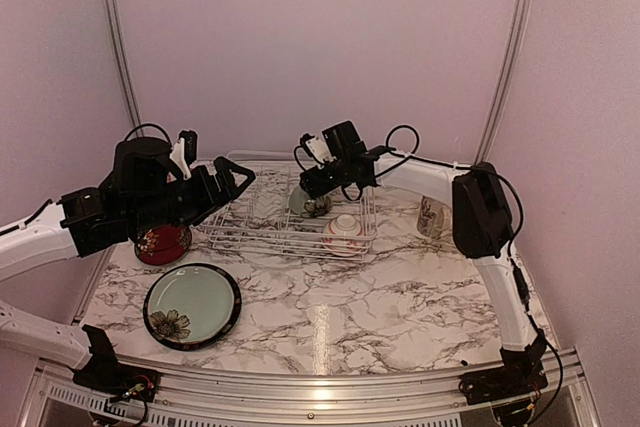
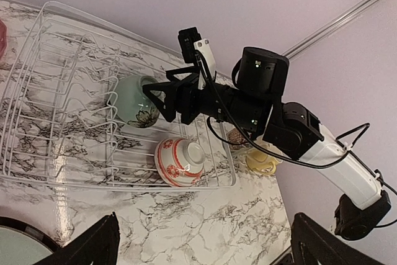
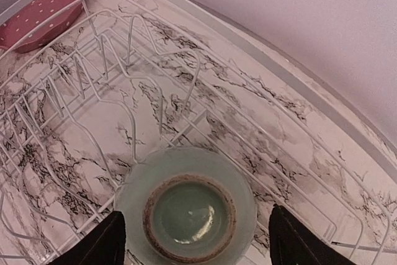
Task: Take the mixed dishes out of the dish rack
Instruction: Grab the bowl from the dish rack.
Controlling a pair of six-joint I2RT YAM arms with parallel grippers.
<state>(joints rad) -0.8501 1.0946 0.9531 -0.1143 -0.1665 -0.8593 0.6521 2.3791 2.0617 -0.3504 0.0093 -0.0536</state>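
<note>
Both jaws apart: left gripper (image 2: 208, 243) tips cropped, right gripper (image 3: 198, 240) straddling green bowl (image 3: 189, 212)

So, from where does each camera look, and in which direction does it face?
Top external: above and behind the bases, looking down at the dish rack; left arm and right arm show.
Left wrist: at the rack's left end, facing across it to the right end effector; left fingers show at the bottom.
Right wrist: over the rack, facing down at the upturned green bowl; right fingers show.
Shared: all three see that bowl.
</note>
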